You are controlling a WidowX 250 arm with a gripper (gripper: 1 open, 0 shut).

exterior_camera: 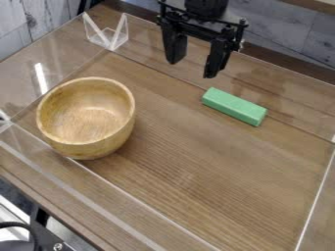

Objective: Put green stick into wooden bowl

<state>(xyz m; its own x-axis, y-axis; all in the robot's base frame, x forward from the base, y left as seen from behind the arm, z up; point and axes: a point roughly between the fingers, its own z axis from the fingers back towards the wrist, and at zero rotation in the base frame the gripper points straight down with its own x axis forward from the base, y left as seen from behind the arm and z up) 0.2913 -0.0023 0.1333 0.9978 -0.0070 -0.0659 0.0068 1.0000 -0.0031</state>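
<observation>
Shows a black gripper [194, 65] at the far side of the wooden table [197, 162], a little right of the middle. Reaches in from the far edge with fingers pointing down toward the near side. Stands open, with the two fingers spread well apart and bare wood visible between them.

Has the green stick [234, 106] lying flat on the table, right of the middle and somewhat nearer than the gripper. Runs slantwise, from a far left end to a near right end. Rests near the right-hand finger in the view, with a strip of wood showing between.

Has the wooden bowl [85, 118] upright at the left, nearer than the green stick and well apart from it. Opens upward, with a thick pale rim, a round tan inside and visible grain.

Shows a small white wiry object [109, 32] toward the far left, of a kind too small to tell. Includes dark machine parts [29, 233] at the near left corner, partly cut off by the edge of view.
</observation>
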